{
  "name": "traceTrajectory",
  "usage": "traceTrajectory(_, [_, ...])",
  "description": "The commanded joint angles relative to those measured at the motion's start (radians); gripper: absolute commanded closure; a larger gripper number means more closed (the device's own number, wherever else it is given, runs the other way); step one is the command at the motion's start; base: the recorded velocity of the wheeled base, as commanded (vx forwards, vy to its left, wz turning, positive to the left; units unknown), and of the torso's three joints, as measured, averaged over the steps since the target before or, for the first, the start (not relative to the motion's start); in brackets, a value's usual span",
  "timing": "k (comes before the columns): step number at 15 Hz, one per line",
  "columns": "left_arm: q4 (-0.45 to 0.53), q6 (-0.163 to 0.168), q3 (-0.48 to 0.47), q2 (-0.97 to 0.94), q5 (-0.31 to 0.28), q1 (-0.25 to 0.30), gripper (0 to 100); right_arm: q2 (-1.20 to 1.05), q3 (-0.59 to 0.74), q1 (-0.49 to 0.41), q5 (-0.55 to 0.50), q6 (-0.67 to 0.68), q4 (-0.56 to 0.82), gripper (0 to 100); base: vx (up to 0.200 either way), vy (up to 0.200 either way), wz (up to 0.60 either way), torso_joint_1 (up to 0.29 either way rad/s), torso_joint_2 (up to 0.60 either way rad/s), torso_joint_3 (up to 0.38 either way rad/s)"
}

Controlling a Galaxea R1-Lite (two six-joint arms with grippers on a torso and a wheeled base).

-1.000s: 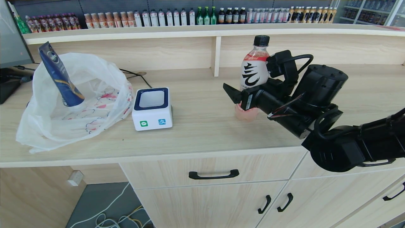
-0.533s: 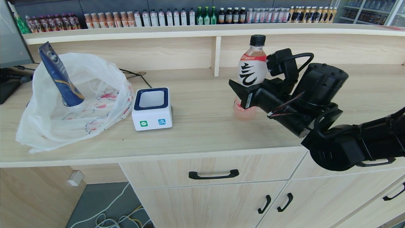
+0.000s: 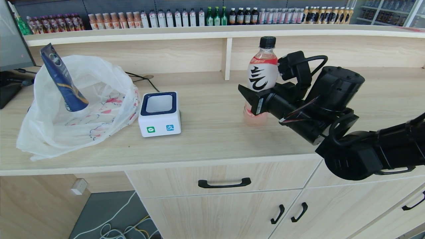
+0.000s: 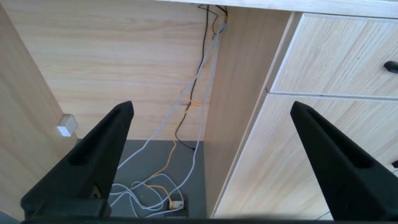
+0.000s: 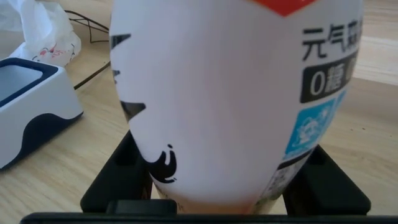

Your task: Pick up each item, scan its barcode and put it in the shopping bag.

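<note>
Low by the cupboard (image 4: 323,62), left gripper (image 4: 211,112): fingers spread wide, nothing between. On the counter (image 3: 212,132), shopping bag (image 3: 99,109) far left, scanner (image 3: 160,114) just beside. Further right, bottle (image 3: 262,74) upright, pinched at lower label between right gripper (image 3: 260,99) fingers.

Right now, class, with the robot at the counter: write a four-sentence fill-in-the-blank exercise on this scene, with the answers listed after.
1. The bottle has a ______ cap.
2. The gripper holding it is the robot's ______ one.
3. The scanner stands between the bag and the ______.
4. The pouch in the bag is dark ______.
Answers: black; right; bottle; blue.
</note>
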Motion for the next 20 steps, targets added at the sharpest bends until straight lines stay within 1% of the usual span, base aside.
traceTrajectory(1, [0.000,0.000,0.000,0.000,0.000,0.000,0,-0.011,-0.002,0.003,0.000,0.001,-0.004,100,0.000,0.000,0.00,0.000,0.00,0.000])
traceTrajectory(4, [0.000,0.000,0.000,0.001,0.000,0.000,0,-0.025,0.016,0.003,-0.002,0.000,-0.009,100,0.000,0.000,0.00,0.000,0.00,0.000])
traceTrajectory(7, [0.000,0.000,0.000,0.000,0.000,0.000,0,-0.092,0.072,0.012,-0.006,-0.003,-0.009,100,0.000,0.000,0.00,0.000,0.00,0.000])
traceTrajectory(12, [0.000,0.000,0.000,0.000,0.000,0.000,0,-0.272,0.211,0.044,-0.008,-0.014,-0.003,100,0.000,0.000,0.00,0.000,0.00,0.000])
traceTrajectory(13, [0.000,0.000,0.000,0.000,0.000,0.000,0,-0.316,0.268,0.070,-0.009,-0.016,-0.003,100,0.000,0.000,0.00,0.000,0.00,0.000])
traceTrajectory(14, [0.000,0.000,0.000,0.000,0.000,0.000,0,-0.373,0.359,0.087,-0.011,-0.034,-0.003,100,0.000,0.000,0.00,0.000,0.00,0.000])
traceTrajectory(16, [0.000,0.000,0.000,0.000,0.000,0.000,0,-0.413,0.440,0.089,-0.009,-0.055,-0.004,100,0.000,0.000,0.00,0.000,0.00,0.000])
traceTrajectory(18, [0.000,0.000,0.000,0.000,0.000,0.000,0,-0.425,0.483,0.106,-0.008,-0.057,-0.012,100,0.000,0.000,0.00,0.000,0.00,0.000])
traceTrajectory(20, [0.000,0.000,0.000,0.000,0.000,0.000,0,-0.419,0.492,0.133,-0.008,-0.059,-0.018,100,0.000,0.000,0.00,0.000,0.00,0.000])
